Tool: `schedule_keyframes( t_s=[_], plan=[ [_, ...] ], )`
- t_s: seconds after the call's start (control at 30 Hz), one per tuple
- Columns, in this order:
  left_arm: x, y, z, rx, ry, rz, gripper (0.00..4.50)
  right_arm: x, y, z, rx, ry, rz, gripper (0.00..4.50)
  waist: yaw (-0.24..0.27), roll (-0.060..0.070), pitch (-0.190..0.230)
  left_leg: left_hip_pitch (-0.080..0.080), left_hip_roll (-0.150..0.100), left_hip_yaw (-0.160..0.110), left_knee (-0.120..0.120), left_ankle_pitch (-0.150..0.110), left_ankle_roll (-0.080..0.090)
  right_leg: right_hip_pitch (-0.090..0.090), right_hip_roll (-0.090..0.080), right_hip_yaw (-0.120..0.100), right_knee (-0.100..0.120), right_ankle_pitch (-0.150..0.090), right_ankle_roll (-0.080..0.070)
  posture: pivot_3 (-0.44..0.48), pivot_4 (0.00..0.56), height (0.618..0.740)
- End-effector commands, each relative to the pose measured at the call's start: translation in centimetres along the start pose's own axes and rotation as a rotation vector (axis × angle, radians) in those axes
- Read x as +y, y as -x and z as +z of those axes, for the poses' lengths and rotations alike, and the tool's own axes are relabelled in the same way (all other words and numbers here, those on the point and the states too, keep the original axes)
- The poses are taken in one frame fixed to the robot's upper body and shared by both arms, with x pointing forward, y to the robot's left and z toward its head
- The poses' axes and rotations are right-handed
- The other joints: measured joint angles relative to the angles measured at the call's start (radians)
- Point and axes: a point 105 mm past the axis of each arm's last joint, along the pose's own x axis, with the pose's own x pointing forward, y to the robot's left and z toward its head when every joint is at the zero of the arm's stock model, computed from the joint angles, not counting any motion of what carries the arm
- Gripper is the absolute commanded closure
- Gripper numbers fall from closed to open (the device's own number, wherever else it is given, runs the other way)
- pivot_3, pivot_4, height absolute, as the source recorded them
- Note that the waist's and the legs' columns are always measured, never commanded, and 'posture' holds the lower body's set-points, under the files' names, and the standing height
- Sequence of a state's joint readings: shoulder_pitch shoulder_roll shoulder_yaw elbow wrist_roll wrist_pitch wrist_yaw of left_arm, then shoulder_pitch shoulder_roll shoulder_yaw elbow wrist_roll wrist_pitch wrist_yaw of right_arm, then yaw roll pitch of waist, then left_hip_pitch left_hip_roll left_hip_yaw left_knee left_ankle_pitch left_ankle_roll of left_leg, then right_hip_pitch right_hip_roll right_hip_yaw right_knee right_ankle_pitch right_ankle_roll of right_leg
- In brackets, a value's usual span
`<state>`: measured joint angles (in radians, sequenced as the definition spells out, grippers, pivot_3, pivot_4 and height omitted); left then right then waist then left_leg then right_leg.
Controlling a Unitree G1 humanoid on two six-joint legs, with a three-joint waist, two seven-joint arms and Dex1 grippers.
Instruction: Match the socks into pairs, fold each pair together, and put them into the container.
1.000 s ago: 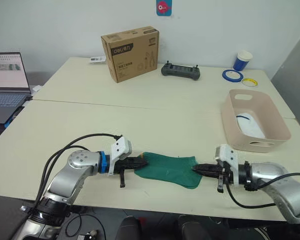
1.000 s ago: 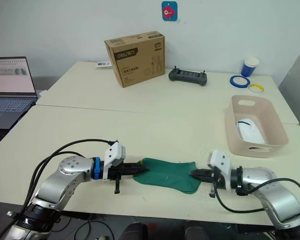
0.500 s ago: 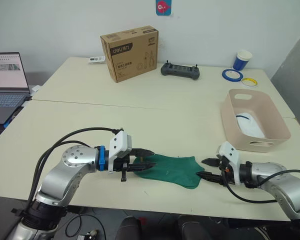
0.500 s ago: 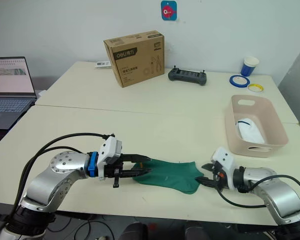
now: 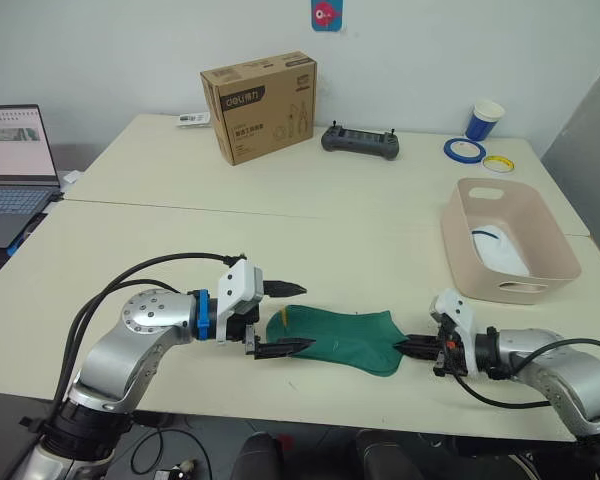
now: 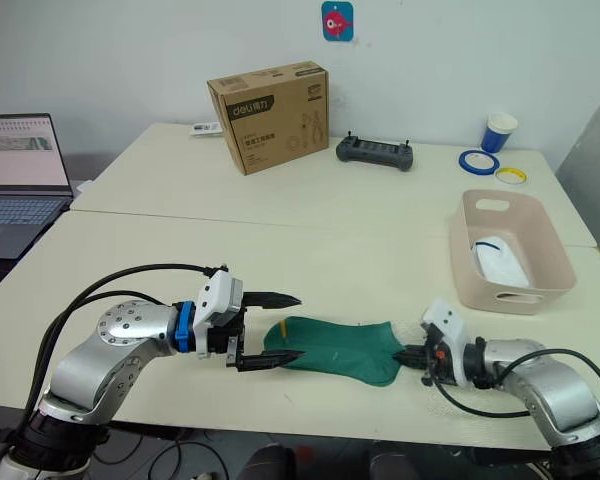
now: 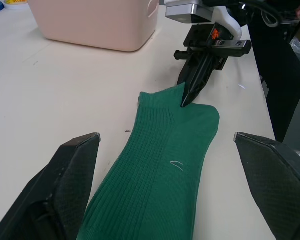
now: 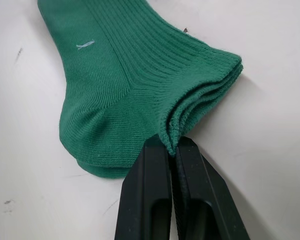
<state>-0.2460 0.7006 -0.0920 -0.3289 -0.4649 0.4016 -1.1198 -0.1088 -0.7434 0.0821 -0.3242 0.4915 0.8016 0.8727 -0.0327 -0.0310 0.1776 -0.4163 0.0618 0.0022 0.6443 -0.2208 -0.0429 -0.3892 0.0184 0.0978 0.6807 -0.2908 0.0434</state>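
Released at one end since the earlier frames, the dark green pair [image 5: 335, 338] now lies flat near the table's front edge, its long axis running along that edge from the left gripper [image 5: 285, 318] to the right gripper [image 5: 416, 346]. One second earlier the left fingers were closed on the sock's near end; they now stand spread wide, one black finger above the fabric and one low beside it, touching nothing. Half a second earlier the right fingers were parted; they are now pinched together on the ribbed cuff edge, where several knit layers show stacked in the right wrist view.

Fabric: soft ribbed knit, limp, with a small pale mark on its upper face. Judged next step: fold the pair end to end, so the free end beside the left gripper must travel toward the clamped cuff.

Beyond, the pale pink container [image 5: 552, 245], rigid plastic with rounded corners, sits near the table's right edge, nearer the right arm; a white sock [image 5: 500, 250] lies inside.
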Motion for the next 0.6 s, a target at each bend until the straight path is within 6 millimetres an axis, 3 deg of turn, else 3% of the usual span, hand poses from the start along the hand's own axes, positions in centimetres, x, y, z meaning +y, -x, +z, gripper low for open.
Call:
schedule_keyframes(
  t_s=[0.03,0.07,0.17,0.33,0.53,0.6],
  plan=[
    [0.2,-0.2,1.0,-0.024,-0.049,0.001,0.00,-1.4,1.5,1.1,-0.030,-0.005,-0.034,4.45,0.000,0.000,0.000,0.000,0.000,0.000,0.000,0.000,0.000,0.000,0.000,0.000,0.000,0.000,0.000,0.000,0.150,0.740],
    [0.3,-0.3,0.9,-0.025,-0.044,-0.001,0.00,-1.6,1.6,1.1,-0.026,-0.004,-0.033,4.45,0.000,0.000,0.000,0.000,0.000,0.000,0.000,0.000,0.000,0.000,0.000,0.000,0.000,0.000,0.000,0.000,0.150,0.740],
    [0.8,-1.7,0.2,-0.021,-0.020,-0.025,0.60,-2.7,2.7,1.1,0.001,-0.003,0.000,4.50,0.002,0.000,0.000,0.000,-0.001,0.000,0.000,0.000,0.000,0.000,0.000,0.000,0.000,0.000,0.000,0.000,0.150,0.740],
    [1.7,-3.4,-1.1,0.010,0.008,-0.043,2.19,-3.1,3.5,1.1,0.040,0.003,0.068,4.50,0.001,0.000,0.000,0.000,-0.001,0.000,0.000,0.000,0.000,0.000,0.000,0.000,0.000,0.000,0.000,0.000,0.150,0.740],
    [1.2,-5.1,-3.1,0.112,0.009,-0.124,4.26,-3.4,3.4,1.3,0.053,0.024,0.100,4.50,-0.003,0.000,0.000,0.000,0.000,-0.001,0.000,0.000,0.000,0.000,0.002,0.000,0.000,0.000,0.000,0.000,0.150,0.740],
    [1.3,-5.4,-3.7,0.145,0.006,-0.117,4.46,-3.1,3.4,1.8,0.045,0.031,0.118,4.50,-0.003,0.000,0.000,0.000,0.000,-0.001,0.000,0.000,0.000,0.000,0.002,0.001,0.000,0.000,0.000,0.000,0.150,0.740]
  ],
)
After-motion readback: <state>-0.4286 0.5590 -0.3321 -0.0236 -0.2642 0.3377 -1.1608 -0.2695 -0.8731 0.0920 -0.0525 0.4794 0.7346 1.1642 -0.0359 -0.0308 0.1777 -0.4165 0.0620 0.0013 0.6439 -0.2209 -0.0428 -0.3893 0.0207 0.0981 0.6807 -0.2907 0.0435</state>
